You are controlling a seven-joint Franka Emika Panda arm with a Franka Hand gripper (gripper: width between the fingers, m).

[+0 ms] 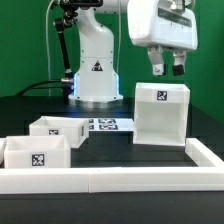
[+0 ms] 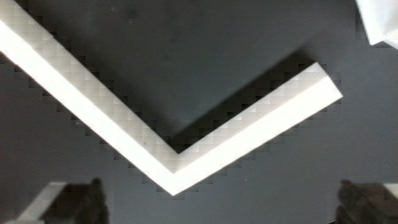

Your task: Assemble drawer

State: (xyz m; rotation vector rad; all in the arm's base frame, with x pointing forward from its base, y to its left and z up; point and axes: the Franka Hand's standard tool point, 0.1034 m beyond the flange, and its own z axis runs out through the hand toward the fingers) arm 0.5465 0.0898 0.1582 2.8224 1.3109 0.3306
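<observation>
Tool: the tool (image 1: 166, 68) hung released near the top of the exterior view, toward its right. Its fingers (image 2: 71, 200) stood wide apart in the wrist view with nothing held between them.
Front tray: the drawer's small white open-top front tray (image 1: 35, 155) sat on the dark surface (image 1: 110, 150) at the exterior view's far left. It stood upright, with a black-and-white square tag on its near face.
Rear tray: the rear tray (image 1: 56, 127), of the same make, stood just behind the first and a little to its right. Whether the two touched could not be told.
Marker board: the marker board (image 1: 106, 125) lay flat between the trays and the shell.
Shell: the drawer's large white cube-like shell (image 1: 160, 118) stood upright right of centre, with a square tag near the top of its facing side.
Shell to tool: the shell stood below the tool and clear of it, with the fingertips over its upper right part.
Trays to tool: both lay well apart from it, low toward the exterior view's left.
Border wall: the long low white border wall (image 1: 120, 181) ran along the front and turned up the exterior view's right. In the wrist view a white angled corner showed below the fingers.
</observation>
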